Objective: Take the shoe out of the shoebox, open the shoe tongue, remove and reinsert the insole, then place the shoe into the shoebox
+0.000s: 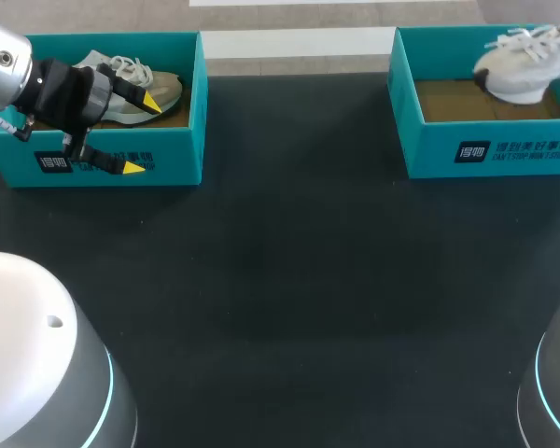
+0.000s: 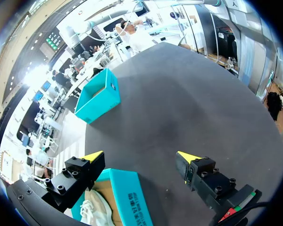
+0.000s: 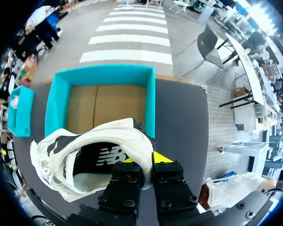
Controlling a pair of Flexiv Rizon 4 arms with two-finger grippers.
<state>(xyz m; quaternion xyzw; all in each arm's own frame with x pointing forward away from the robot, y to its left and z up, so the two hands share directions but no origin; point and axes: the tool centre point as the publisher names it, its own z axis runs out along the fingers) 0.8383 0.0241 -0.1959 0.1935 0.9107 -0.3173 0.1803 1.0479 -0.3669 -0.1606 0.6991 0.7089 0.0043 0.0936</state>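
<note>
Head view: 2 teal shoeboxes stand on the black table (image 1: 289, 280), well apart at its far side. In the left shoebox (image 1: 168, 168) lies a grey shoe (image 1: 154, 89) with white laces. The left gripper (image 1: 140, 134) hangs over this box with its jaws wide apart: 1 yellow tip is above the shoe, the other is over the box's front wall, and neither touches anything. At the far right corner of the right shoebox (image 1: 490, 154) a white shoe (image 1: 518, 70) shows, overlapping the rim, and the box's brown floor is bare beside it. The right gripper itself is out of sight here.

Left wrist view: the left gripper (image 2: 141, 157) is spread open and holds nothing. The left shoebox (image 2: 132, 197) sits under 1 finger, with the grey shoe's laces (image 2: 90, 209) showing inside. The right shoebox (image 2: 96, 96) stands far ahead across the table.

Right wrist view: the right gripper (image 3: 145, 159) is clamped on the white shoe (image 3: 70, 157) — its 2 fingers are pressed together on the edge of the shoe, whose dark inside faces the camera. The right shoebox (image 3: 54, 106) is ahead of and below the shoe. The left shoebox (image 3: 21, 117) is off to one side.
</note>
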